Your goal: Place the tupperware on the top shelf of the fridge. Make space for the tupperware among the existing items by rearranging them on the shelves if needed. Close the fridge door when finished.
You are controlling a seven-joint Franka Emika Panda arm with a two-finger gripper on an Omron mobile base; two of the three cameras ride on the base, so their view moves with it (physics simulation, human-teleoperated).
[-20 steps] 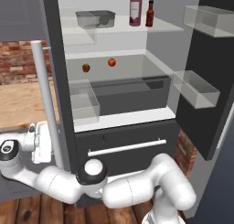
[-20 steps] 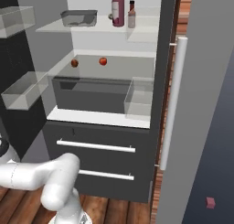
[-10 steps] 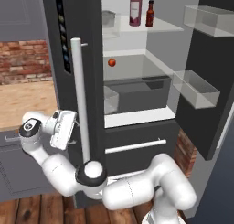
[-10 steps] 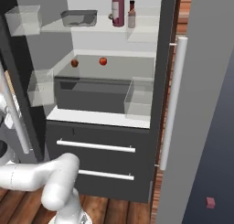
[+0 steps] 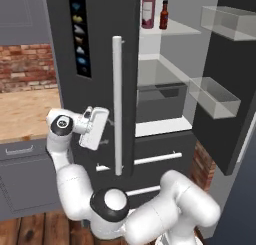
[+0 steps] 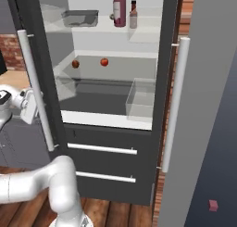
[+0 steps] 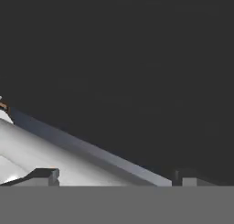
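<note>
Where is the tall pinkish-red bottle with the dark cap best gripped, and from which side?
Probably the straight middle of the tall pinkish-red bottle, from the open front of the fridge: it stands upright, with the small brown sauce bottle close beside it.

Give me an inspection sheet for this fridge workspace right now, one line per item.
Surface: top shelf carries items, some bare panel at its right.
Job's things: tupperware on the top shelf; pinkish-red bottle and sauce bottle beside it; left fridge door partly closed, right door open.
Clutter: two small red round items on the lower shelf.
Grippers: tool open, empty, against the left door's outer face beside its handle.
Cables: nothing seen.
Surroundings: brick wall, wooden counter.
</note>
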